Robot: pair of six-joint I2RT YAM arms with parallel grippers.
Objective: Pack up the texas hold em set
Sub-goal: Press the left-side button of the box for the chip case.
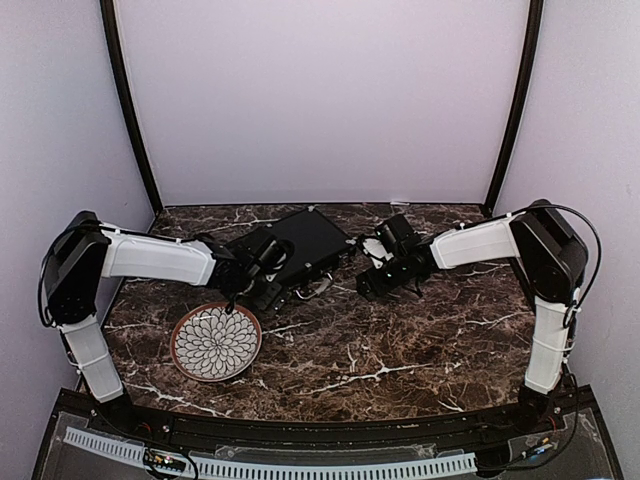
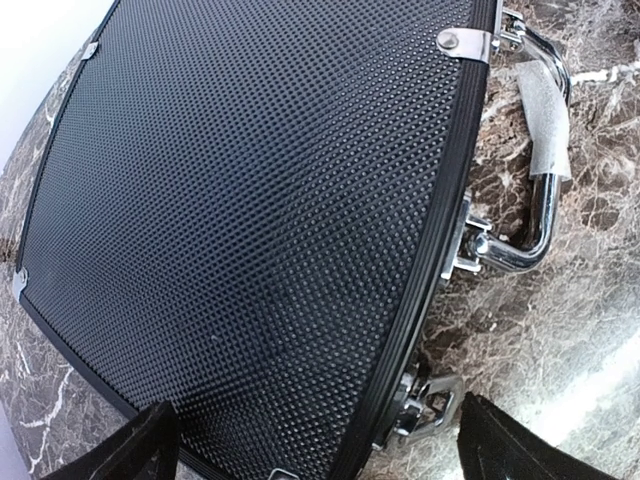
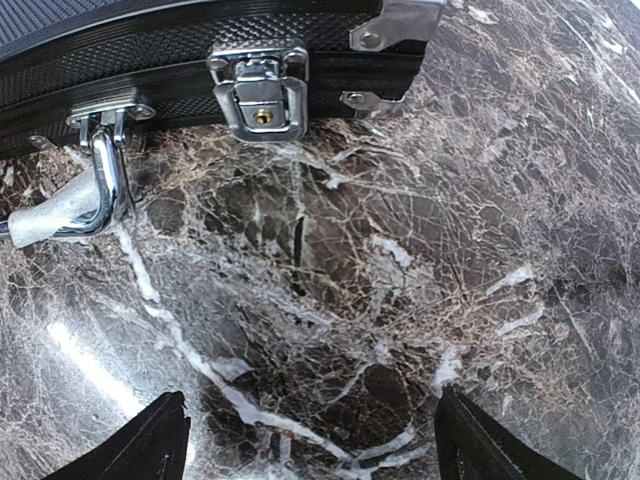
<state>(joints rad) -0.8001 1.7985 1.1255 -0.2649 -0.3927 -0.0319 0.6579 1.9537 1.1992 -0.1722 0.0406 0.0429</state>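
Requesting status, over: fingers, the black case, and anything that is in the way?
Left fingers open above closed briefcase lid. Right fingers open above marble table, near front latch. Plate apart from briefcase, not blocking.

Top external: high, from near edge, looks down over whole bench (image 1: pixel 400 350). Left wrist: close above briefcase (image 2: pixel 250 220) lid, handle (image 2: pixel 547 205) at 3 o'clock. Right wrist: low over bench, briefcase front with latch (image 3: pixel 260 95) at 12 o'clock. Wrist views share handle; top view covers both
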